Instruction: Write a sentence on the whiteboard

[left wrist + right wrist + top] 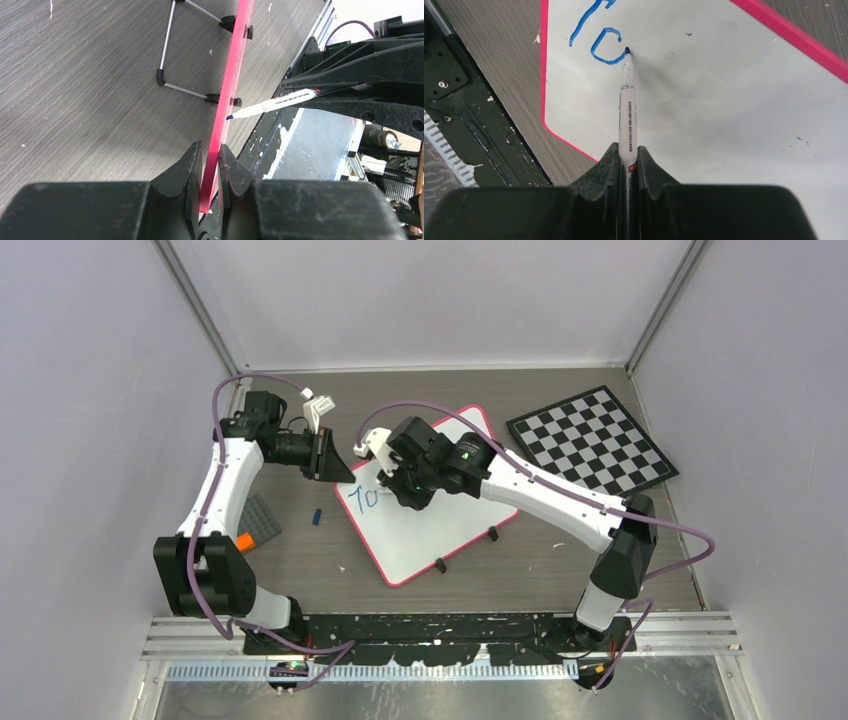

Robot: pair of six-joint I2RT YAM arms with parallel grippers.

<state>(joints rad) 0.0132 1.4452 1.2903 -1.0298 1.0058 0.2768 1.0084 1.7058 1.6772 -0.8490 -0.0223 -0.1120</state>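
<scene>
The wood-grain table [300, 570] carries the whiteboard [430, 530] near its middle, with a checkerboard [592, 440] lying well apart at the far right. The left gripper [210, 155] is clamped on the board's pink frame at its left corner (the edge runs straight between the fingers). The right gripper [628, 155] is closed around a white marker [628, 100]. The marker's tip touches the board at the end of the blue strokes [604, 45].
</scene>
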